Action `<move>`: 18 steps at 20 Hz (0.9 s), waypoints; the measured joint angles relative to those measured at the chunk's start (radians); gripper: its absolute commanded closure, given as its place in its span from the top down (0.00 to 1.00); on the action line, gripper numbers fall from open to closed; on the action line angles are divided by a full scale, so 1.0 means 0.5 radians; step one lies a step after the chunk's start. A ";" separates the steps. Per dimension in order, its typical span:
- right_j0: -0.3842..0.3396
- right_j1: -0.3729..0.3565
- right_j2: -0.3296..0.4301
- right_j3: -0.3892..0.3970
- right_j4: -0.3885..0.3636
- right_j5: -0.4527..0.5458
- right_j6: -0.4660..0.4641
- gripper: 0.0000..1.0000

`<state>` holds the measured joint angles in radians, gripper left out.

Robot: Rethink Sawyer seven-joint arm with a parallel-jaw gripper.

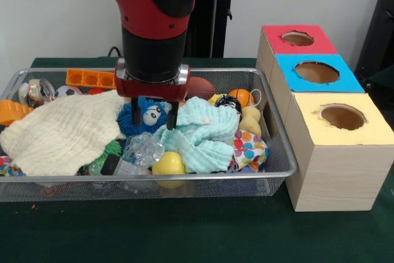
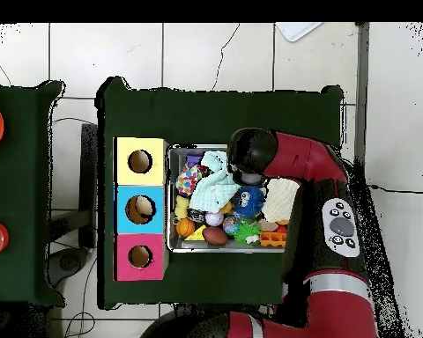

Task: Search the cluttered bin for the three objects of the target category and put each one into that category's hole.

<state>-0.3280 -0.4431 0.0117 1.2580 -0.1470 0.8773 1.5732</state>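
My gripper (image 1: 154, 117) hangs open inside the wire bin (image 1: 271, 180), its two dark fingers (image 1: 173, 115) in front of a blue fuzzy toy with big eyes (image 1: 146, 115). Nothing is held. A mint cloth (image 1: 200, 137) lies just right of the fingers and a cream cloth (image 1: 64, 130) to the left. Beside the bin stands a wooden box with a red hole (image 1: 298, 38), a blue hole (image 1: 316, 72) and a yellow hole (image 1: 342, 116). In the overhead view the arm's head (image 2: 250, 157) hides the fingers; the blue toy (image 2: 248, 202) shows beside it.
The bin also holds a yellow ball (image 1: 168, 164), an orange ball (image 1: 241, 97), a brown football (image 1: 200, 85), a clear plastic bottle (image 1: 136, 151), an orange tray (image 1: 90, 78) and a polka-dot item (image 1: 249, 149). Something pale lies in the blue hole (image 2: 142, 209).
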 measured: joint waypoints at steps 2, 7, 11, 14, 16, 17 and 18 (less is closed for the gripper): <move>0.000 0.015 0.000 -0.001 0.000 0.000 0.000 1.00; 0.000 0.055 0.000 -0.010 0.000 0.000 0.000 1.00; 0.000 0.085 0.000 -0.029 0.000 0.000 0.000 1.00; 0.000 0.105 0.000 -0.048 0.000 0.000 0.000 1.00; 0.001 0.118 0.000 -0.065 0.000 0.001 0.000 1.00; 0.001 0.123 0.000 -0.073 -0.001 0.002 0.000 1.00; 0.001 0.128 0.000 -0.086 -0.001 0.002 0.000 1.00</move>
<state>-0.3275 -0.3793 0.0116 1.2148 -0.1476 0.8783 1.5732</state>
